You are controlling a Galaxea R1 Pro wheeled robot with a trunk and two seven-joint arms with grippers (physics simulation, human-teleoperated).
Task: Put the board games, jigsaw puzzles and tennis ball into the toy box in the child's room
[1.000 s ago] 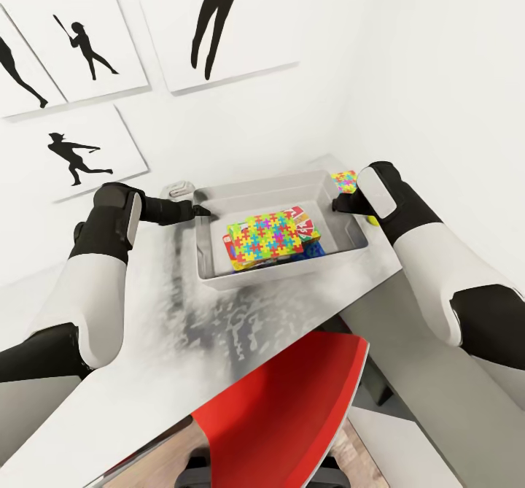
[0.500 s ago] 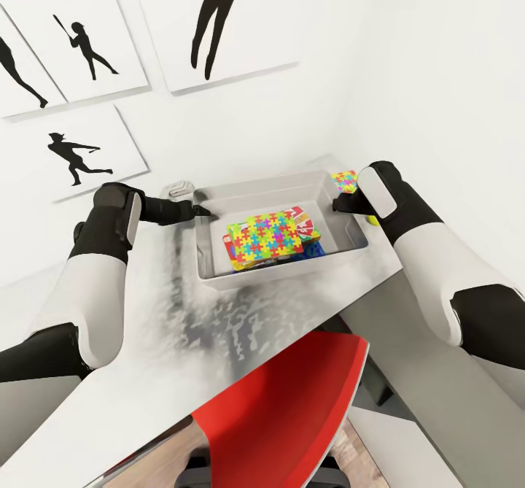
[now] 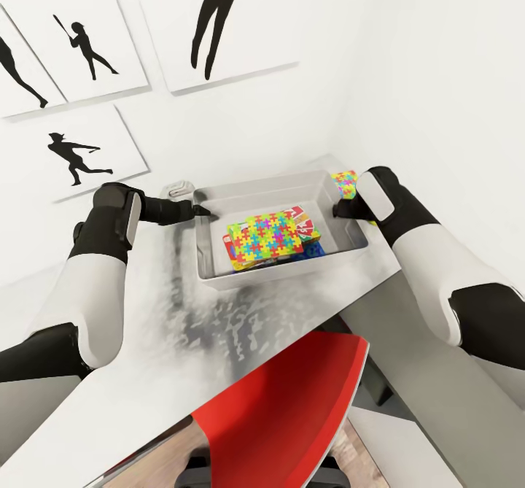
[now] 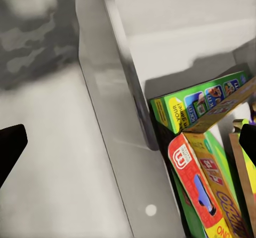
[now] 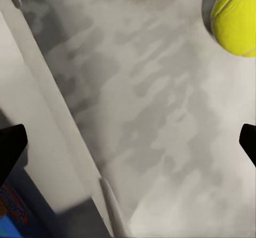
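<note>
The grey toy box (image 3: 211, 273) stands on the table (image 3: 168, 335). In it a jigsaw puzzle (image 3: 264, 240) lies on top of board games (image 4: 198, 103), one with a red cover (image 4: 198, 187). My left gripper (image 3: 202, 211) is open and straddles the box's left wall (image 4: 109, 120). My right gripper (image 3: 338, 209) is open over the right wall (image 5: 53, 120), one finger on each side. A second jigsaw puzzle (image 3: 343, 180) lies on the table just beyond the right gripper. The tennis ball (image 5: 234, 18) rests on the table outside the box, near that gripper.
A red chair (image 3: 292, 400) is pushed in at the table's near edge. A small grey object (image 3: 179, 190) sits behind the box by the wall. Black silhouette prints (image 3: 80, 50) hang on the white wall close behind the table.
My right arm has shifted very slightly toward me along the box's right wall. The left arm and the toys have stayed put.
</note>
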